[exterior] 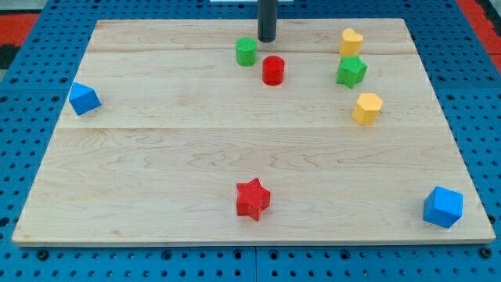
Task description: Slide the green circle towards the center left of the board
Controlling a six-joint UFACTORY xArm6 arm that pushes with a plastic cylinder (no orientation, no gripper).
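The green circle (246, 52) stands near the view's top, a little left of the middle of the wooden board (156, 172). My tip (267, 39) is just to the upper right of it, a short gap away. A red circle (272, 70) stands just below my tip and to the lower right of the green circle.
A green star (351, 71), a yellow heart-like block (351, 41) and a yellow hexagon (366, 108) stand at the upper right. A blue triangle (84, 99) sits at the left edge, a red star (252, 198) at bottom centre, a blue cube (443, 207) at bottom right.
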